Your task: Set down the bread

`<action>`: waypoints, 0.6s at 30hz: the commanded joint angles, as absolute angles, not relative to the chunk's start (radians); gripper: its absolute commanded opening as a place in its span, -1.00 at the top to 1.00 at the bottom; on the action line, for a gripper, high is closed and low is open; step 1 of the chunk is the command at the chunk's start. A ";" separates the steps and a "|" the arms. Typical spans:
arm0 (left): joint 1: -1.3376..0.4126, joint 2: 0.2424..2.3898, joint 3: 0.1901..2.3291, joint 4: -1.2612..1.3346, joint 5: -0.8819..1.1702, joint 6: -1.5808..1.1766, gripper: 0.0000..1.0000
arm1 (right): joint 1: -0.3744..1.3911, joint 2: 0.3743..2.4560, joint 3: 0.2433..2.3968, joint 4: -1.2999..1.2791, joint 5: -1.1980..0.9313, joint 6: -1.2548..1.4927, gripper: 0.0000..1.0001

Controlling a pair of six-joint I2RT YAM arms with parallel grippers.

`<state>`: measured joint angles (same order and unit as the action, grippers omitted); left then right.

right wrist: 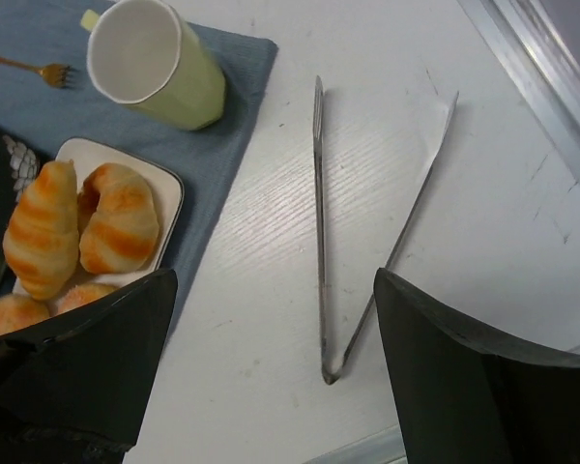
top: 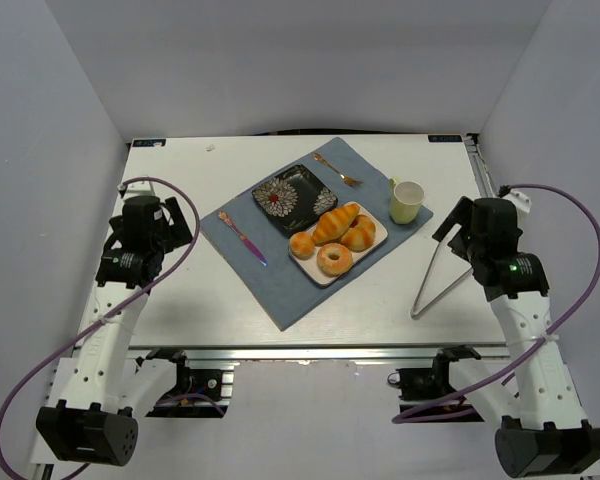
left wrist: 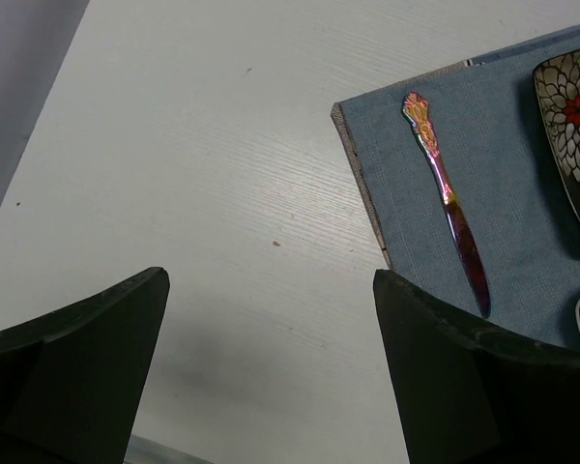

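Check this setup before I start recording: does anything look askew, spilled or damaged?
Nothing looks spilled or damaged. The blue placemat lies diagonal to the table edges, and the metal tongs lie off it on the bare table.

Bright, even, diffuse light from overhead. The white table is close to washed out, and shadows are soft and short. The top view is sharp, with slight wide-angle lean at the walls. In the wrist views, the left gripper and right gripper read dark, underexposed and soft-edged. There is glare on one arm of the tongs and an iridescent sheen on the knife.
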<state>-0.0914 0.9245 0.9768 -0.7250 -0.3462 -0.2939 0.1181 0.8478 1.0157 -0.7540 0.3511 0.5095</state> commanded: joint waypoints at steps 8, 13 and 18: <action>-0.094 0.874 0.951 -0.692 -0.241 -0.331 -0.97 | 0.117 1.046 0.830 -0.692 0.347 0.738 -0.56; -0.094 0.873 0.942 -0.692 -0.236 -0.325 -0.96 | 0.101 1.045 0.758 -0.597 0.307 0.696 -0.79; -0.094 0.885 0.940 -0.699 -0.232 -0.313 -0.96 | 0.049 1.078 0.729 -0.546 0.278 0.614 -0.79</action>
